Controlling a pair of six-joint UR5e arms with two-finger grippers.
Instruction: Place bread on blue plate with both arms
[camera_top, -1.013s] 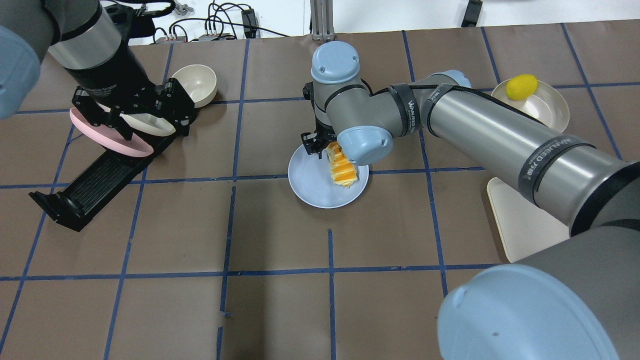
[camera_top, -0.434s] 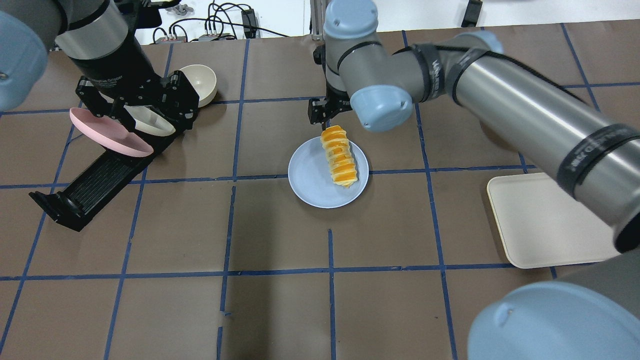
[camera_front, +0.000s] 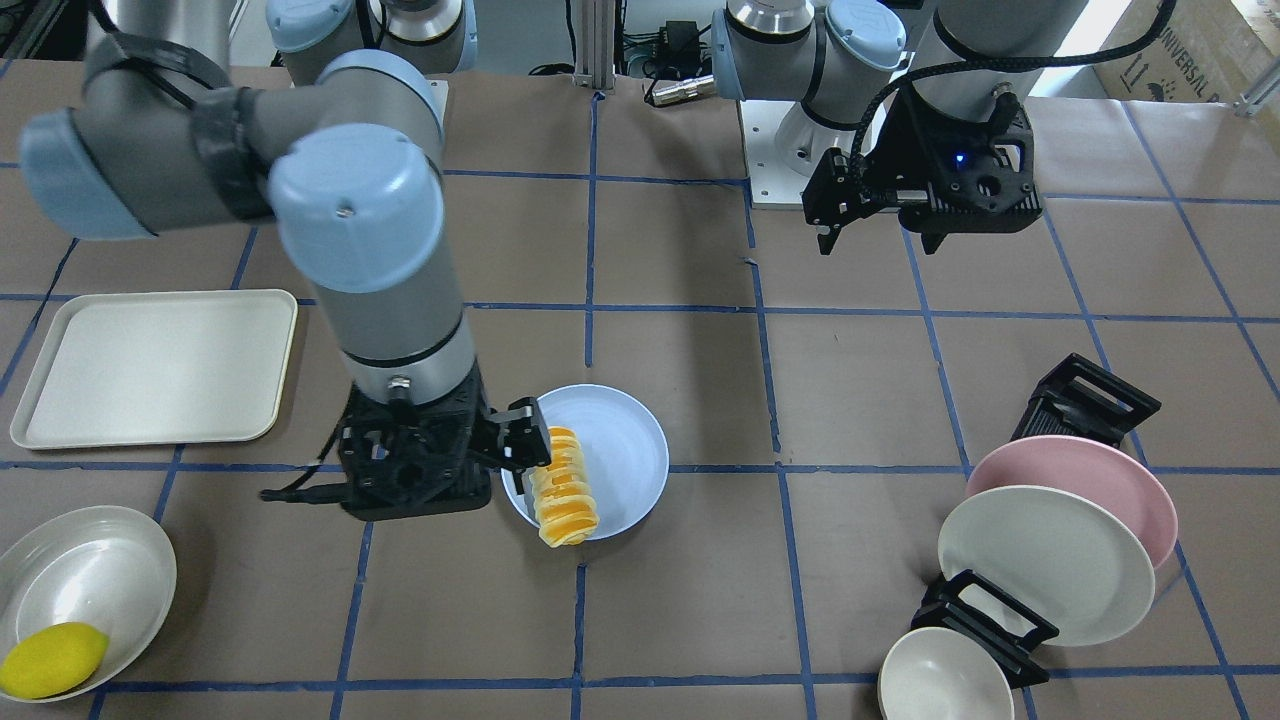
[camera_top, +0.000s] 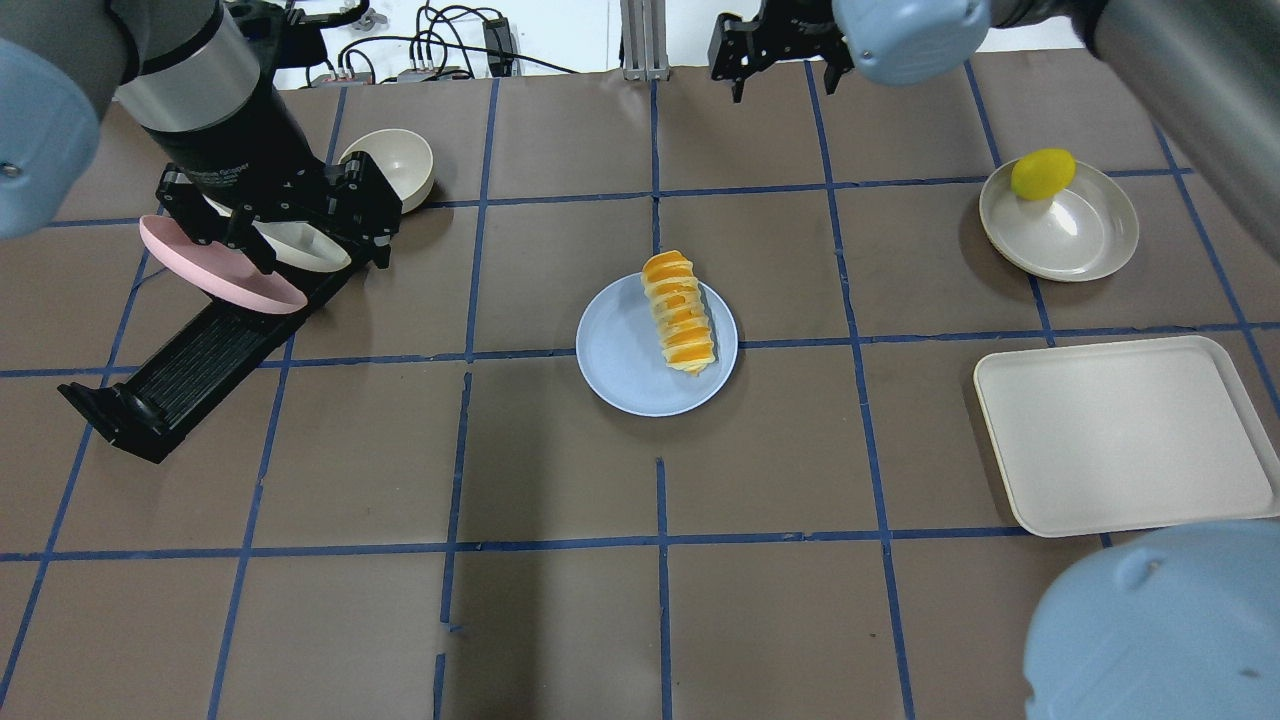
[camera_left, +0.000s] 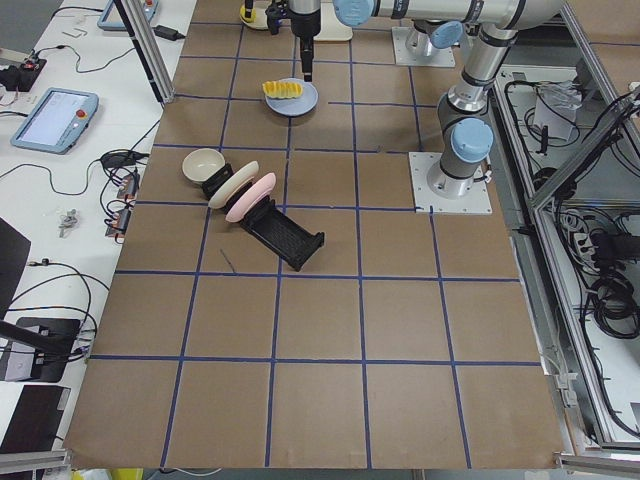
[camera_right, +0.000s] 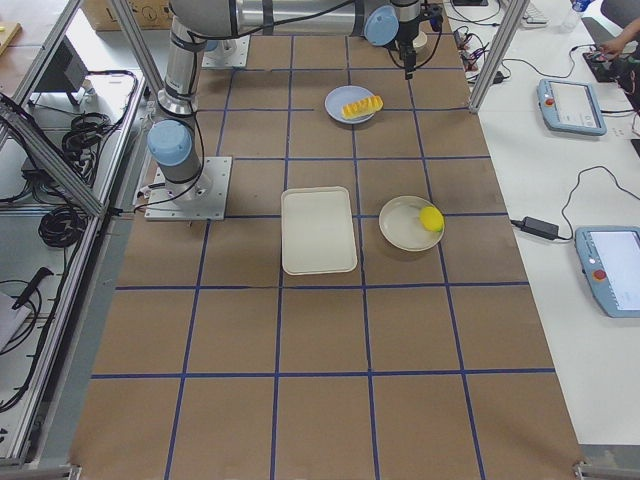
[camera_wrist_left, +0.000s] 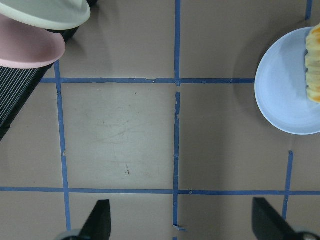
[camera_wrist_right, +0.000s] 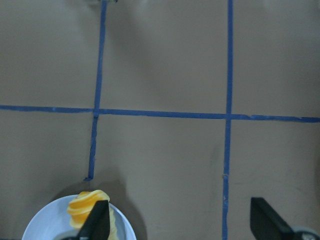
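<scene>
**Overhead exterior: bread (camera_top: 680, 312) released, right tool (camera_wrist_right: 182, 227) withdrawn**

My right tool has let go and lifted away, fingers spread. The bread lies on the blue plate (camera_top: 610, 372), one end overhanging its rim. My left tool (camera_wrist_left: 182, 225) hangs spread, empty. I judge the placement done

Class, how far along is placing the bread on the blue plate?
Done: the bread lies on the blue plate, one end over its rim. In hand: nothing; the right end effector and the left end effector both hang open and empty. Left: apparently nothing.
</scene>
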